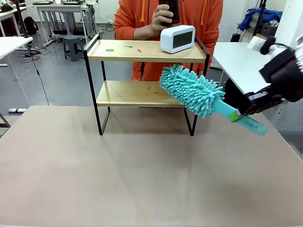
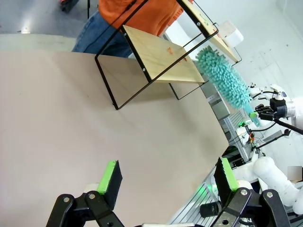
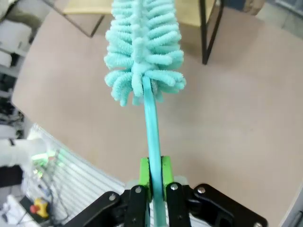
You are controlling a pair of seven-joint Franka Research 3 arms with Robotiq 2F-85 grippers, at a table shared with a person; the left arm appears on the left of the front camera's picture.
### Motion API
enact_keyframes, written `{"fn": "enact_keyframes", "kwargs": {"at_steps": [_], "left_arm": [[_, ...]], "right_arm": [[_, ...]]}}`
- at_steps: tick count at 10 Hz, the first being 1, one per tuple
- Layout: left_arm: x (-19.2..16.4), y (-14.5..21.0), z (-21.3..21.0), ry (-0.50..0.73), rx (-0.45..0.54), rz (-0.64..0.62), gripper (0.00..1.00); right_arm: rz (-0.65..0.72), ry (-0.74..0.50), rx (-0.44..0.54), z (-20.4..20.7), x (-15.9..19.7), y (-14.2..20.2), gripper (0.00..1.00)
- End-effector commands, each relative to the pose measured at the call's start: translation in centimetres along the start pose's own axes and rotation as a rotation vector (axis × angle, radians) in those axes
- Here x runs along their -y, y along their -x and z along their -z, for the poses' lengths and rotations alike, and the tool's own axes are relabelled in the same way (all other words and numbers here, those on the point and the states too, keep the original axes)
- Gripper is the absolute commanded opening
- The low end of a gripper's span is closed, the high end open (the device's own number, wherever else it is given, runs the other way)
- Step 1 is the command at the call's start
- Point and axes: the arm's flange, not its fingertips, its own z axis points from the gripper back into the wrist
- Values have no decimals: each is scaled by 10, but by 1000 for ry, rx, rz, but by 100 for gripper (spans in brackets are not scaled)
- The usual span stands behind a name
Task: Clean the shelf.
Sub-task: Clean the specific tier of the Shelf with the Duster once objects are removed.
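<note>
The shelf [image 1: 142,50] stands at the far middle of the brown table, with small green and red scraps [image 1: 110,49] on its top board and a red scrap [image 1: 149,87] on the lower board. My right gripper [image 1: 235,115] is shut on the handle of a fluffy teal duster [image 1: 191,90], whose head hangs by the shelf's right front leg at lower-board height. In the right wrist view the duster [image 3: 142,52] points toward the shelf's leg [image 3: 210,33], with the gripper [image 3: 155,177] clamped on its handle. My left gripper [image 2: 168,176] hovers open over the table, far from the shelf [image 2: 156,56].
A white digital clock [image 1: 177,39] sits on the top board's right end. A person in an orange hoodie [image 1: 199,19] stands right behind the shelf holding a dark phone. White tables [image 1: 236,59] flank the sides. The brown table [image 1: 142,170] spreads in front.
</note>
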Motion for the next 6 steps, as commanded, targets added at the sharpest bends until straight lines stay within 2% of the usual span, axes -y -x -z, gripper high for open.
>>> {"fn": "enact_keyframes", "kwargs": {"at_steps": [1,3,5,6], "left_arm": [[1,0,2,17,22,22,100],[1,0,2,17,22,22,100],[1,0,2,17,22,22,100],[1,0,2,17,22,22,100]], "right_arm": [[44,1,29,16,-1,-19,12],[94,44,107,31,3,-34,12],[107,59,91,47,0,-48,12],[131,64,113,50,-1,-54,12]]}}
